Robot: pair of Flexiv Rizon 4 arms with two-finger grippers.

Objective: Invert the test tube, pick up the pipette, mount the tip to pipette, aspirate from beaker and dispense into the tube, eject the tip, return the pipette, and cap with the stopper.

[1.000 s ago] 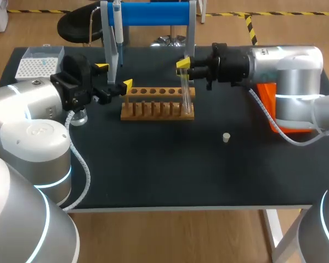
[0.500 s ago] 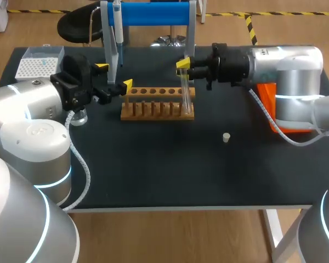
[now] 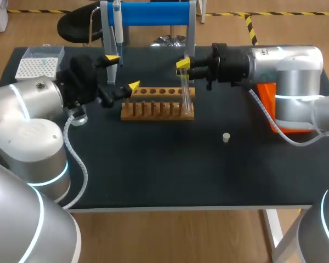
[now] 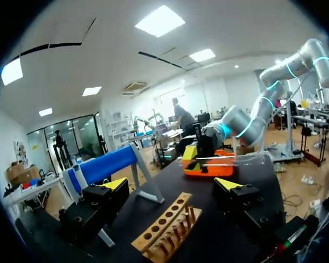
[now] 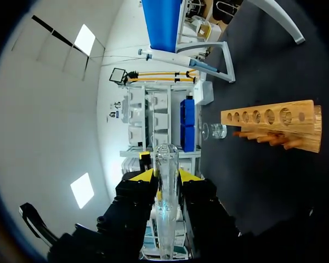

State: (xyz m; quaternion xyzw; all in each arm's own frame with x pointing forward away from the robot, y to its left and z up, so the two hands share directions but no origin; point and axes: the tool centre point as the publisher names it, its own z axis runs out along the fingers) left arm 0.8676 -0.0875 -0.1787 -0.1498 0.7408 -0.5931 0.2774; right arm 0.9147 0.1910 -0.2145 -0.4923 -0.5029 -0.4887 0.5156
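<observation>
- Right gripper [image 3: 183, 64] clamps the clear test tube [image 3: 185, 90] upright at the wooden rack's [image 3: 158, 111] right end.
- Left gripper [image 3: 123, 72], fingers spread and empty, hovers beside the hanging pipette [image 3: 118, 27].

The left arm [image 3: 27, 126] and right arm [image 3: 288, 71] are fat silver-grey cylinders with thin glowing blue rings [image 3: 290, 96], black wrists [image 3: 230, 64], yellow fingertips [image 3: 133, 86] and a coiled grey cable [image 3: 263, 112] each.

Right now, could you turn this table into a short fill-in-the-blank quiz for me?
The right gripper is shut on the ____.
The left gripper stands ____.
The pipette hangs from a stand whose bar is ____.
The stopper lies loose on the ____.
Missing: test tube; open; blue; table.
</observation>
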